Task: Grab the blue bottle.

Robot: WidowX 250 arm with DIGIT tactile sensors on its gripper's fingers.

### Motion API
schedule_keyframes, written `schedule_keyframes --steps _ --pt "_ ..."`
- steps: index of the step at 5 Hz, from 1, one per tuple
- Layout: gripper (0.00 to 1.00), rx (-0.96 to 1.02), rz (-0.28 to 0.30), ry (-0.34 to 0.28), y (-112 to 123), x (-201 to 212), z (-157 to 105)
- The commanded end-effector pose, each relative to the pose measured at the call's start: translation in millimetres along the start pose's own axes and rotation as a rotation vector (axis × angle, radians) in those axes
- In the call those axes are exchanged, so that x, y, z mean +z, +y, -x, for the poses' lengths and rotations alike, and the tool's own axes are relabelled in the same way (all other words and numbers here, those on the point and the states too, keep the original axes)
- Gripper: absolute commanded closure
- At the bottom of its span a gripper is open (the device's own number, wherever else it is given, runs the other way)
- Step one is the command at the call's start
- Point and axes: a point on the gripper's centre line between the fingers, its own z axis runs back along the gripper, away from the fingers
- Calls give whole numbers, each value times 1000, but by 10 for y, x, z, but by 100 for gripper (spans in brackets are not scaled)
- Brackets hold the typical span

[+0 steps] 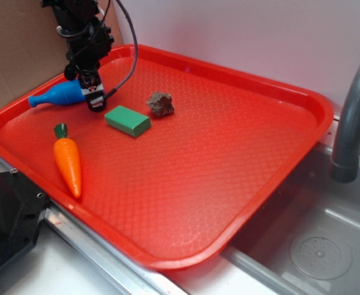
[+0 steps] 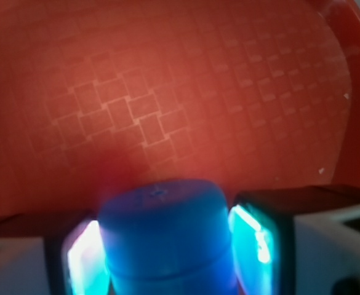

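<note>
wrist view: gripper (image 2: 167,246) fingers (image 2: 84,258) flank the blue bottle (image 2: 164,236) on tray (image 2: 167,92).

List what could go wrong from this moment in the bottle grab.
1. The gripper has the blue bottle between its pads at the wide base end; the long neck sticks out to one side, so the bottle may pivot or tip when lifted.
2. The wrist view shows a round, smooth body between flat pads; it could squirt out if squeezed off-centre.
3. The green block lies close beside the gripper and could get nudged.
</note>
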Motion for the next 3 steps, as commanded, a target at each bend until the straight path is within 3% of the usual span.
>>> schedule_keyframes --steps 1,2,3 --pt "100 81 -88 -57 -372 771 22" --pt "100 225 -113 -22 -507 1304 -95" --pt "100 376 -56 15 -506 1831 -230"
